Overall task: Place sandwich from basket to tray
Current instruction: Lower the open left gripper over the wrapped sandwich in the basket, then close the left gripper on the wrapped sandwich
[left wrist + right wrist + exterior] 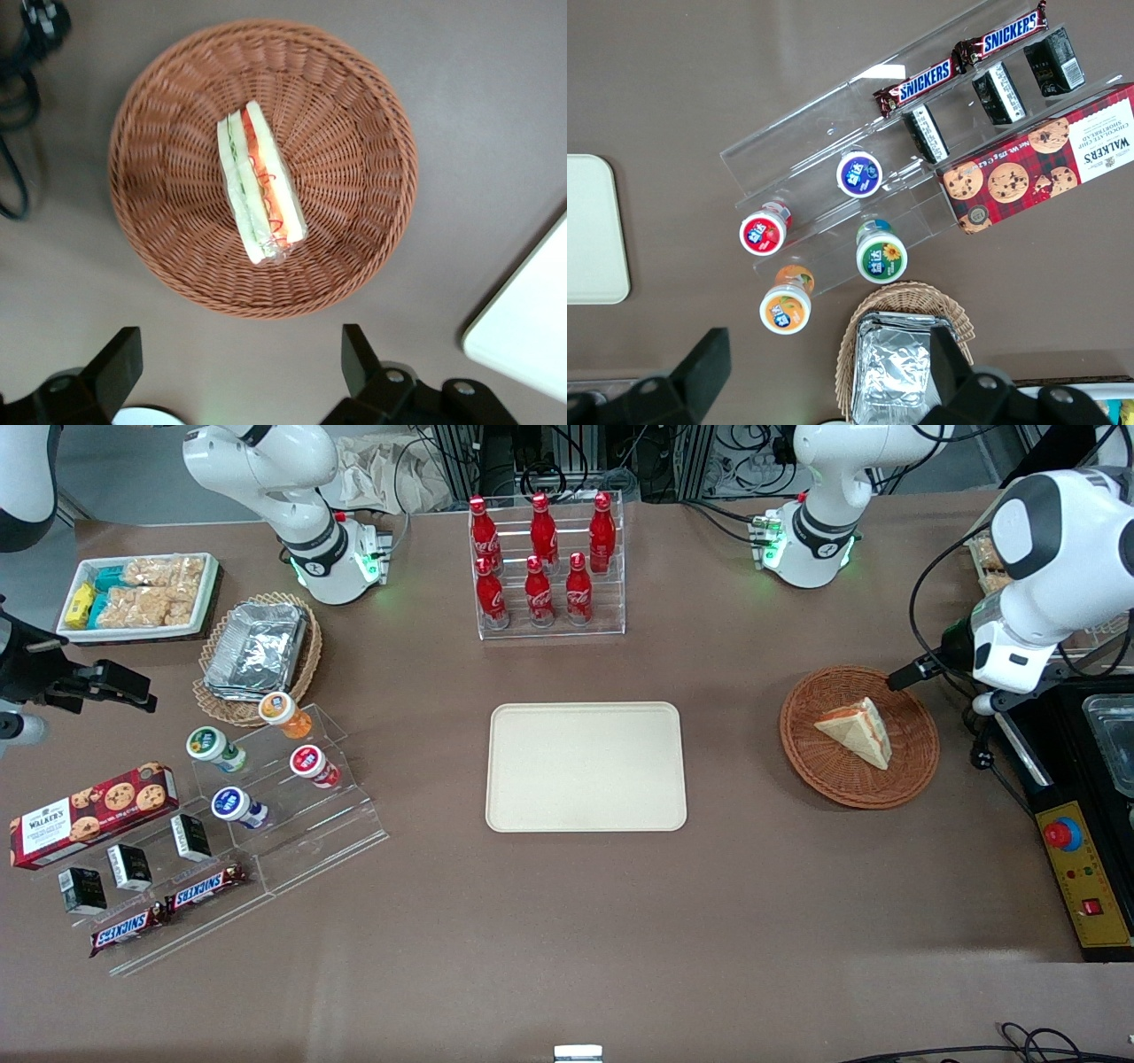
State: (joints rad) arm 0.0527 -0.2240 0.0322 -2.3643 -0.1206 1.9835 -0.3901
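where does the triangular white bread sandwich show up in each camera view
Front view: the sandwich lies in the round reddish-brown wicker basket, toward the working arm's end of the table.
Left wrist view: the sandwich lies mid-basket, filling edge up; the open gripper hovers above the table beside the basket.
Right wrist view: not in it.
Shared landmark: the cream rectangular tray.

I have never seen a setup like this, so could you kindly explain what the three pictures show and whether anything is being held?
These are two white robot arms at a brown table. One picture looks at them from the front; the other two come from cameras on each arm's wrist. The working arm's gripper hovers above the edge of the reddish basket, fingers open, holding nothing. The sandwich lies in that basket. The cream tray sits bare mid-table. Cola bottles, chewing gum tubs, Snickers bars and a cookie box are displayed around it.
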